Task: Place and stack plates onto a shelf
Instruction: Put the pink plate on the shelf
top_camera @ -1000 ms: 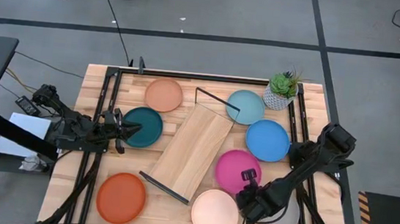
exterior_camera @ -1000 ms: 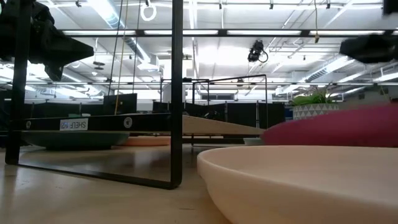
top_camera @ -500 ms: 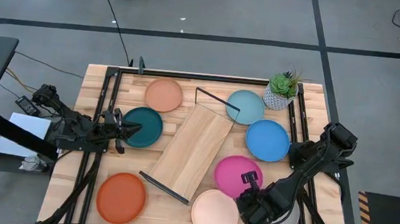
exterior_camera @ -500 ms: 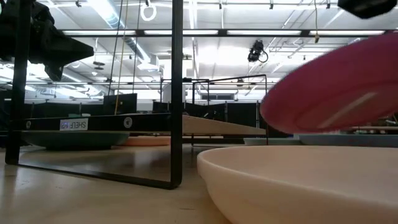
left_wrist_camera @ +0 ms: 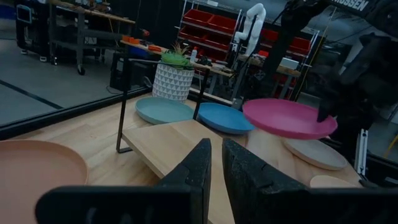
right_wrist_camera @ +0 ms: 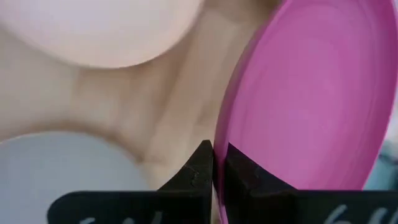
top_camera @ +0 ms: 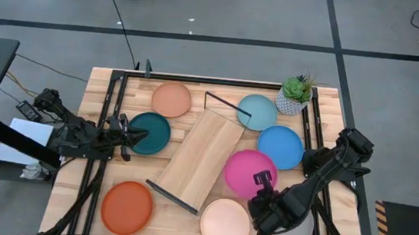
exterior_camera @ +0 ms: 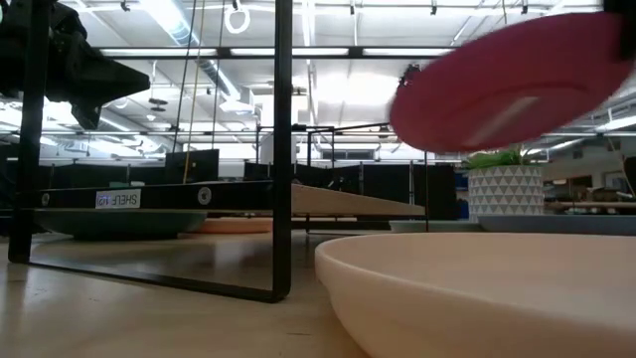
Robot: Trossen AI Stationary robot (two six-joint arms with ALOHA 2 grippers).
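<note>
The right end effector (top_camera: 263, 186) pinches the rim of the magenta plate (top_camera: 250, 172), its fingers (right_wrist_camera: 205, 163) closed on the edge; in the low view the plate (exterior_camera: 507, 80) hangs tilted, clear of the desk (top_camera: 104, 92), above the cream plate (top_camera: 225, 224); the grey plate (top_camera: 295, 234) lies partly under the right arm. The shelf (top_camera: 199, 159) sits diagonally mid-desk, just beside the lifted plate; the salmon plate (top_camera: 171, 99), light blue plate (top_camera: 257, 111), bright blue plate (top_camera: 281, 147) and orange plate (top_camera: 127, 207) rest on the desk around it. The left end effector (top_camera: 135, 135) hovers at the dark teal plate (top_camera: 154, 131), its fingers (left_wrist_camera: 199, 165) nearly together, holding nothing. A potted plant (top_camera: 295, 94) stands at the far right corner.
</note>
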